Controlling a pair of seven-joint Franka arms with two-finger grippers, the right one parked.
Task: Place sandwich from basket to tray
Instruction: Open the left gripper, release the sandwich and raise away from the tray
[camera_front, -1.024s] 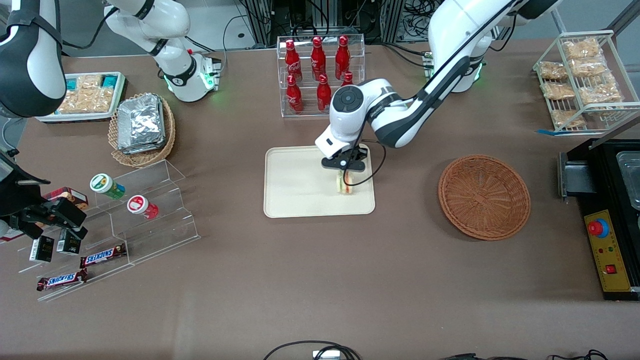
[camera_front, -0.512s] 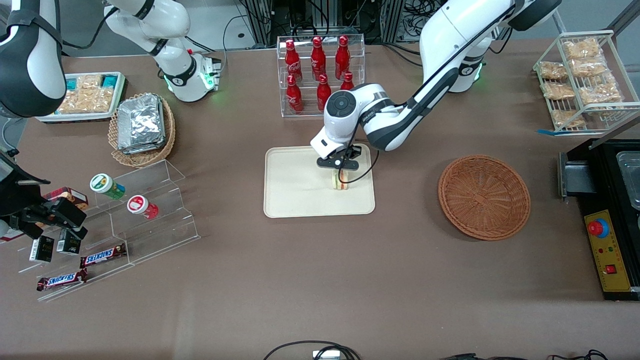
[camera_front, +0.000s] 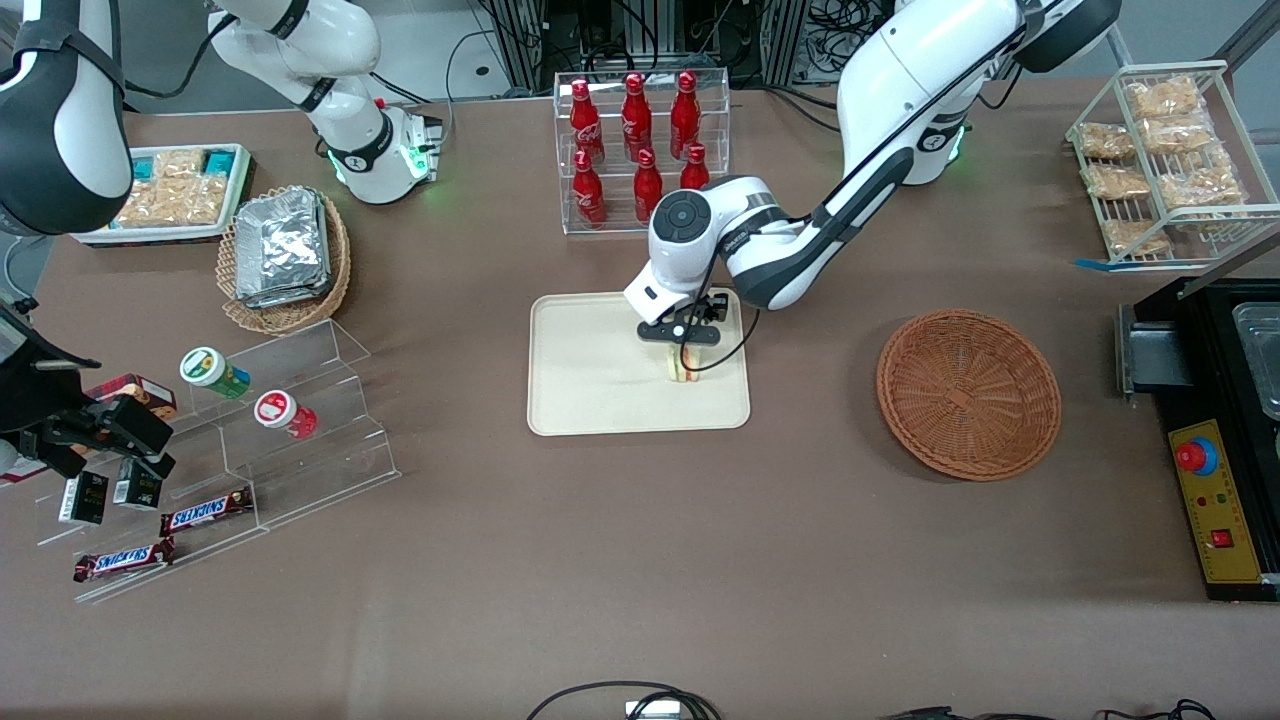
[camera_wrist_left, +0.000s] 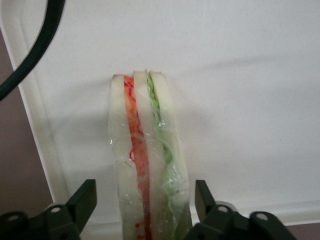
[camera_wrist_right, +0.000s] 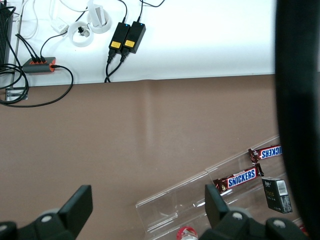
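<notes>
On the tray (camera_front: 590, 380) your sandwich (camera_wrist_left: 146, 165) stands on edge, near the rim facing the empty basket (camera_front: 968, 393). Your gripper (camera_wrist_left: 145, 210) straddles it, jaws spread clear of both bread faces.

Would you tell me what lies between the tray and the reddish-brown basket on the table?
Nothing: in the front view, only bare brown tabletop separates the tray from the basket. The gripper is over the tray, open around the sandwich.
</notes>
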